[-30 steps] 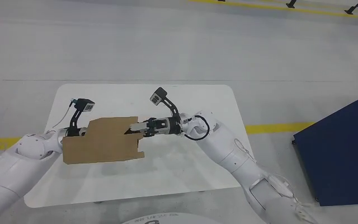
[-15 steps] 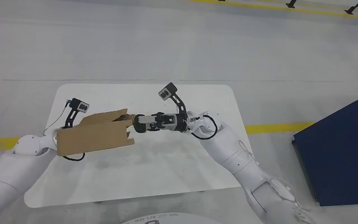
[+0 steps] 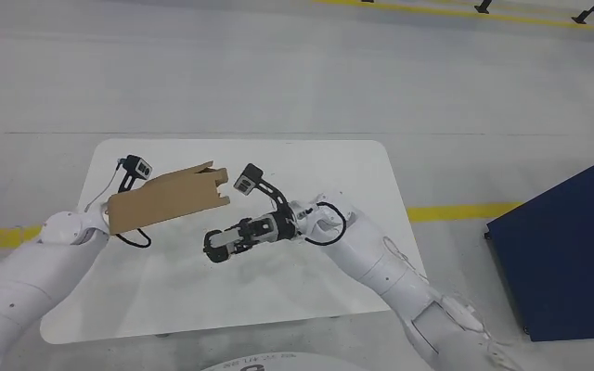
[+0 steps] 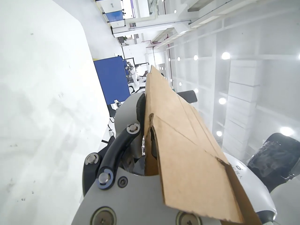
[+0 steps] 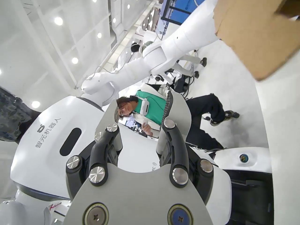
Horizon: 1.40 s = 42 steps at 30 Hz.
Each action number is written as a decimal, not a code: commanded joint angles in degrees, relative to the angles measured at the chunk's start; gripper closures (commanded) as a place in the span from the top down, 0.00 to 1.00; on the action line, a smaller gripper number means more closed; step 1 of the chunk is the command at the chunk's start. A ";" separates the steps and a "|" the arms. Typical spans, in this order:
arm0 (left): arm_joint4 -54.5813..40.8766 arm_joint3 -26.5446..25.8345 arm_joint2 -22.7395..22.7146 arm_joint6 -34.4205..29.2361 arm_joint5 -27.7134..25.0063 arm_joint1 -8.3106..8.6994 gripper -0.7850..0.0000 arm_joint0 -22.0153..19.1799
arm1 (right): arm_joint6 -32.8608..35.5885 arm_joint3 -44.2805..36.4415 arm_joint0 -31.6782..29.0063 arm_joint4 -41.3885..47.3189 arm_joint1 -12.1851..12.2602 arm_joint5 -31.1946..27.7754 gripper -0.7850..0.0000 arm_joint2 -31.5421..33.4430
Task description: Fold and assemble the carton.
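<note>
Flat brown cardboard carton (image 3: 167, 198) is held tilted above the left part of the white desk (image 3: 306, 278), clamped at one edge by the left claw (image 4: 164, 99). Right claw (image 3: 215, 246) is half open and empty, apart from the carton, over the desk middle. Risk: with only a one-edge grip, the carton could be pivoted or pulled loose when pushed, or creased off its score lines.
</note>
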 commanded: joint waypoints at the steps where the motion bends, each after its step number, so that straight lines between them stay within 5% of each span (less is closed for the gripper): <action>1: 3.54 0.17 0.08 1.52 -1.16 -0.36 0.00 -0.41 | -1.59 1.51 1.34 0.07 -0.71 0.00 0.68 -1.52; 5: 10.89 -0.11 -0.29 6.13 -3.91 -0.70 0.00 -0.36 | -5.50 4.25 3.18 1.00 -2.03 -2.30 0.65 -3.04; 6: 11.84 -0.48 -0.55 7.04 -4.39 -0.74 0.00 -0.09 | -6.90 4.95 3.52 0.39 -2.26 -2.94 0.57 -3.22; 10: 14.65 -2.21 -1.90 8.53 -5.26 -0.56 0.00 1.12 | -11.67 7.09 4.48 -1.93 -3.02 -4.16 0.62 -3.79; 23: 12.33 -7.35 -5.11 2.24 -1.51 -0.13 0.00 5.48 | -16.93 9.39 4.91 -5.04 -4.19 -8.07 0.62 -3.17; 42: 8.07 -3.65 -7.41 -2.14 1.78 -1.93 0.00 6.04 | -17.02 5.64 1.34 -5.34 -3.58 -11.16 0.68 2.35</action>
